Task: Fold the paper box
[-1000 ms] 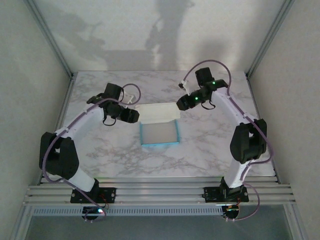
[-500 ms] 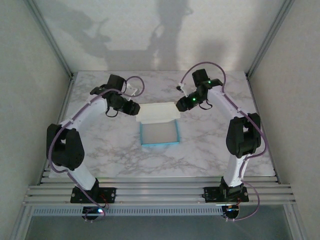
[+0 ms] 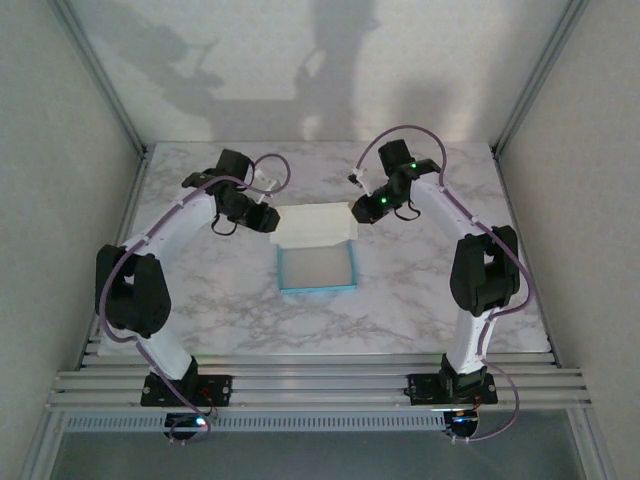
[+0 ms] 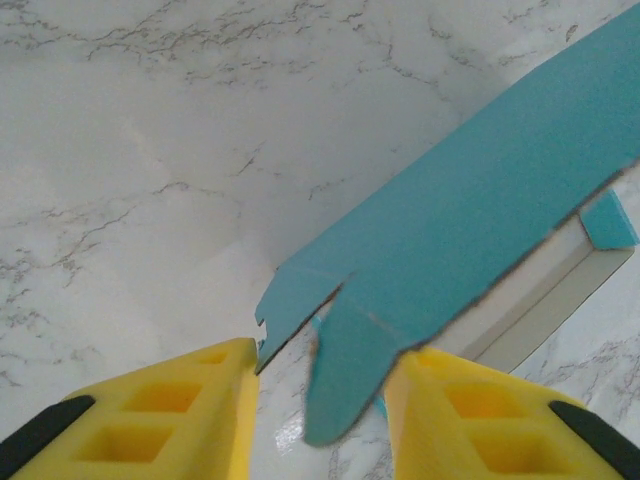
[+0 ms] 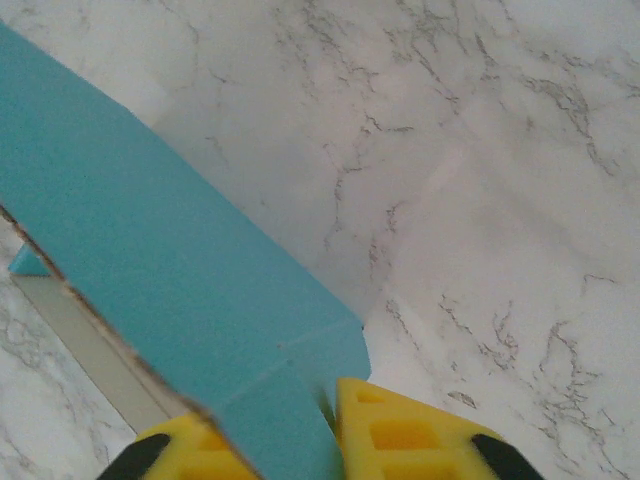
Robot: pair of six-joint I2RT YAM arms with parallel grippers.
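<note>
A turquoise flap of the paper box (image 5: pixel 170 280) covers the gap of my right gripper (image 5: pixel 275 415), so I cannot tell if it pinches. The picture edges cut the box and the fingers (image 4: pixel 170 420) of my left gripper (image 4: pixel 320 360). From above, both are too small to read.

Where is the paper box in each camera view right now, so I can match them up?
Top external: the paper box sits mid-table, off-white flap at its far side.
Left wrist: its turquoise side runs from bottom centre to upper right.
Right wrist: its turquoise side runs from upper left to bottom centre.
Shared landmark: the marble table beneath it.
</note>
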